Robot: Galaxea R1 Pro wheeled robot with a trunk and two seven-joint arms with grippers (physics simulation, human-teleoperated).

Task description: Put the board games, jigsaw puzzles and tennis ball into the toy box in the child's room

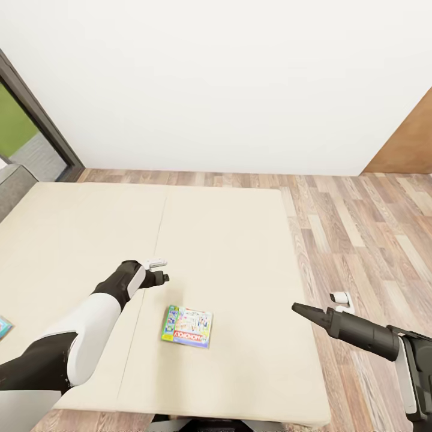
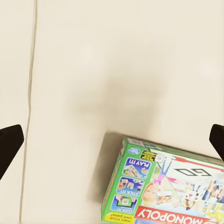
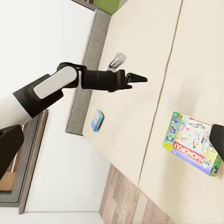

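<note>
Left claw [image 1: 161, 273] spread wide, empty, above the beige bed [image 1: 228, 240] — green-edged pastel Monopoly board-game box [image 1: 188, 326] lies flat just beside it, robot-ward; right claw's state unclear.

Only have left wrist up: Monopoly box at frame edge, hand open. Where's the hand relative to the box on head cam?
Observer: The left hand hovers over the bed, just beyond the Monopoly box and slightly to the robot's left of it.
Operator: Second game on the bed?
Observer: Yes, a small blue box lies flat farther to the robot's left, near the bed's grey frame.
Operator: Right arm in the way?
Observer: No. The right hand is open, off the bed's right side, over the wood floor.
</note>
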